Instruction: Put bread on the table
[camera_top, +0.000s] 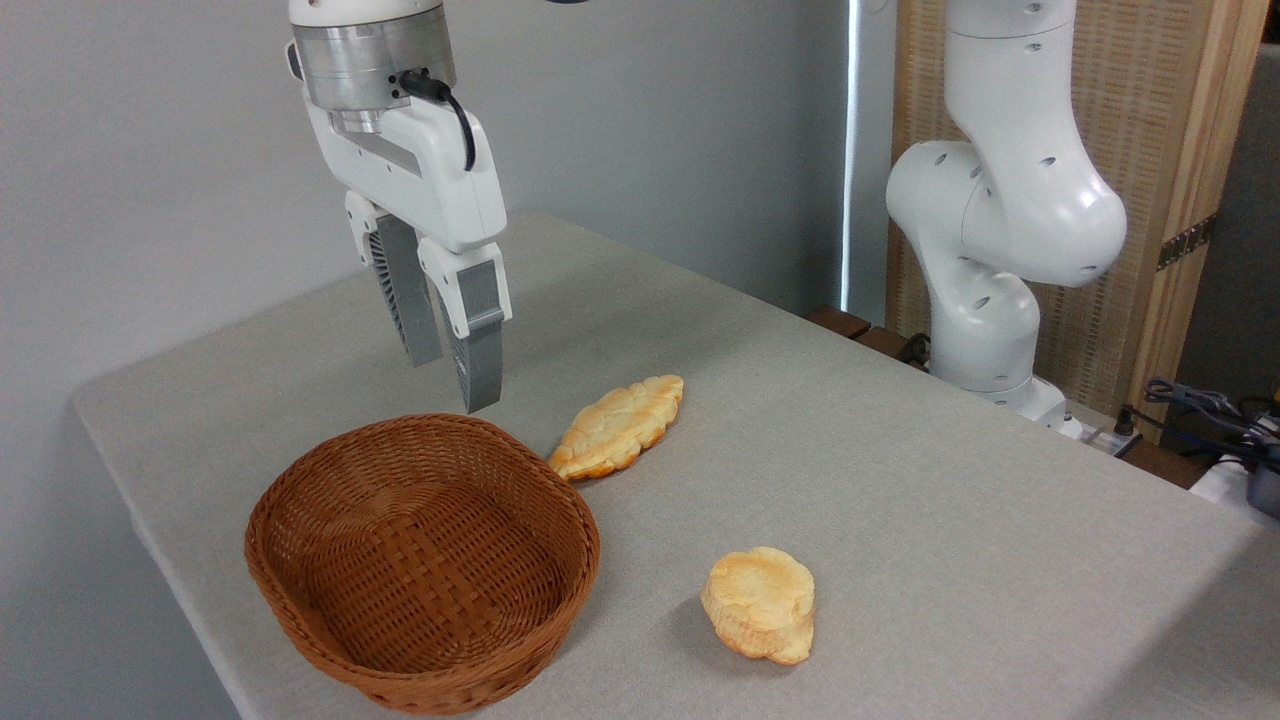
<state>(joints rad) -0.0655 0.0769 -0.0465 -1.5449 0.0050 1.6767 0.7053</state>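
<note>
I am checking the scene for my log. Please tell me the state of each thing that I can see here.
Small round golden bun: lying on the table, outside the basket, not held.
Long leaf-shaped pale-yellow bread: lying flat on the table beside the basket.
Brown woven wicker basket: upright, empty.
Grey fabric-covered table: bears all three.
Gripper: above the basket's far rim, jaws fully open, holding nothing.

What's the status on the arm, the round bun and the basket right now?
Gripper empty, above wicker basket's far rim. Small round golden bun on grey table, right of basket. Long leaf-shaped bread behind. Nothing obstructing.
</note>
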